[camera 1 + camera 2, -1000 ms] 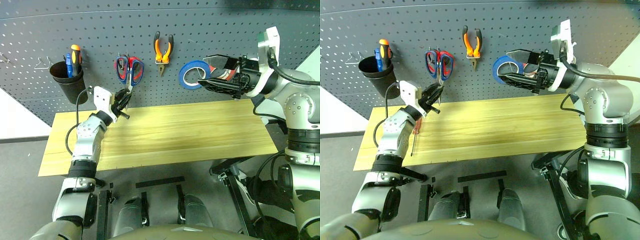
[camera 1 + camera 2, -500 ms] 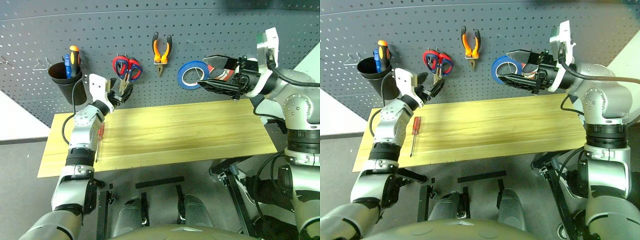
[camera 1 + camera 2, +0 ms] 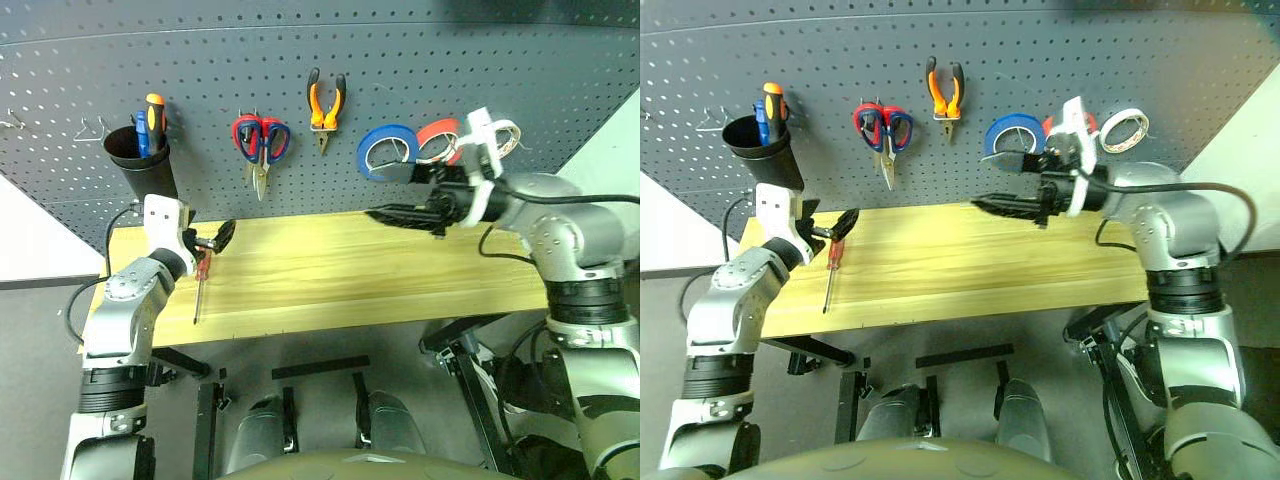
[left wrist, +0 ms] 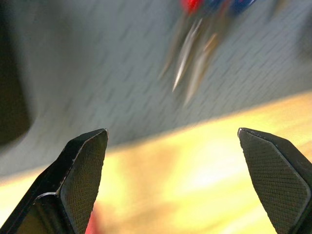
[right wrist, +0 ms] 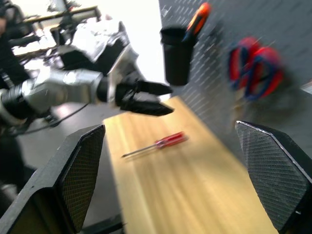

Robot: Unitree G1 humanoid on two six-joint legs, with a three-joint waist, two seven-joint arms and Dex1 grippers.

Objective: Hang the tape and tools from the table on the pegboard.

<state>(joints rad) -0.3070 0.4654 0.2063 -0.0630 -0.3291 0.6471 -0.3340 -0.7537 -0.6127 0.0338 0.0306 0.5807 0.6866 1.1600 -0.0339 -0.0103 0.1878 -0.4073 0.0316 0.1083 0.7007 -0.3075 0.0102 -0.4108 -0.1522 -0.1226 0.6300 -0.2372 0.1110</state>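
My left gripper (image 3: 222,236) hangs with its two black fingers spread wide and nothing between them, well above the left end of the table (image 3: 400,290), where the red-handled screwdriver (image 3: 198,287) lies flat on the yellow planks with its thin shaft pointing toward the near edge. My right gripper (image 3: 392,195) is likewise wide apart and empty, reaching leftward above the back of the table, in front of the pegboard (image 3: 400,60) and just below the blue tape (image 3: 386,151), which hangs on the board. From the left wrist view I see both finger pads (image 4: 83,170) far apart, with blurred scissor blades against the grey board beyond. On the pegboard, from my left to right, I see a black cup (image 3: 139,160) holding an orange and a blue screwdriver, one pair of scissors (image 3: 261,141) with red-and-blue handles, the orange-and-black pliers (image 3: 327,104) higher up, then the blue tape, a red-orange roll (image 3: 438,139) partly behind my right wrist, and a white roll (image 3: 1125,129) at the far right. The right wrist view shows the screwdriver alone on the wood beside my open left gripper
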